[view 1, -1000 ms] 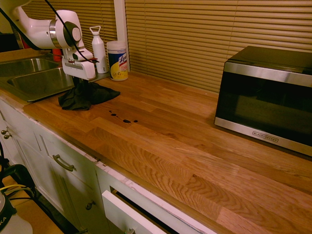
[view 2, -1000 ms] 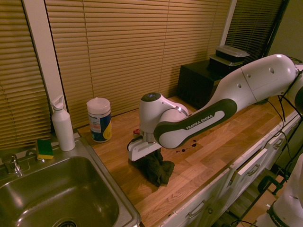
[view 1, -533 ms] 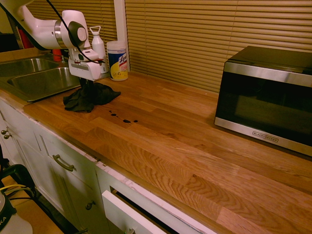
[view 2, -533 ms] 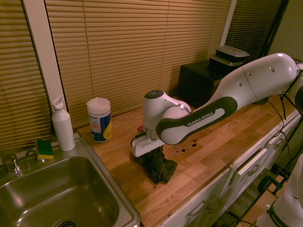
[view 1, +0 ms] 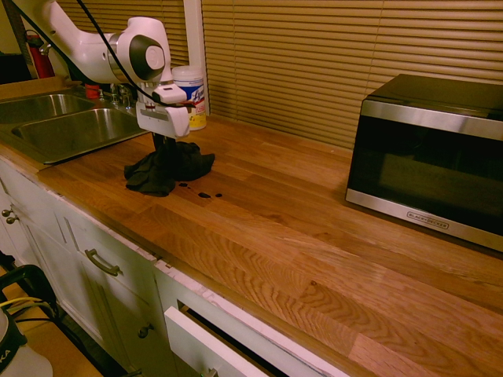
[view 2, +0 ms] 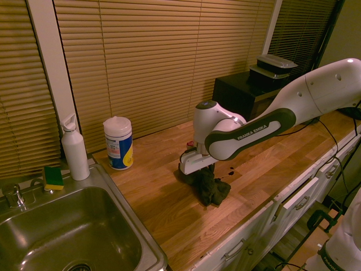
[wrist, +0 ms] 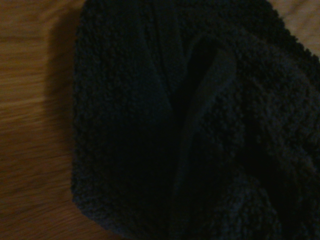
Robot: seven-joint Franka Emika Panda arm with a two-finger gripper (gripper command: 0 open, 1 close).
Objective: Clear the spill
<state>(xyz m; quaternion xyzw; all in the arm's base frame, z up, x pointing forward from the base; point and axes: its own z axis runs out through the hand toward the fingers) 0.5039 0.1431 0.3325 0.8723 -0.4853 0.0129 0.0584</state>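
The wooden plank table [view 1: 299, 228] carries a crumpled dark cloth rag [view 1: 169, 170] at left, small dark spill drops [view 1: 203, 193] just beside it, a black steel microwave [view 1: 428, 157] at right

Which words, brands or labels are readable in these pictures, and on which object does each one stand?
"FRANKA EMIKA" on the robot arm.
"Lysol", partly hidden, on the wipes canister.
"BLACK+DECKER", tiny and barely readable, on the microwave.
White bottle: no readable text.

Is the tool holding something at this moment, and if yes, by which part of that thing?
Yes. The tool is shut on the dark cloth rag, pinching a bunched-up fold at its top middle; the rest drapes down onto the wooden counter.
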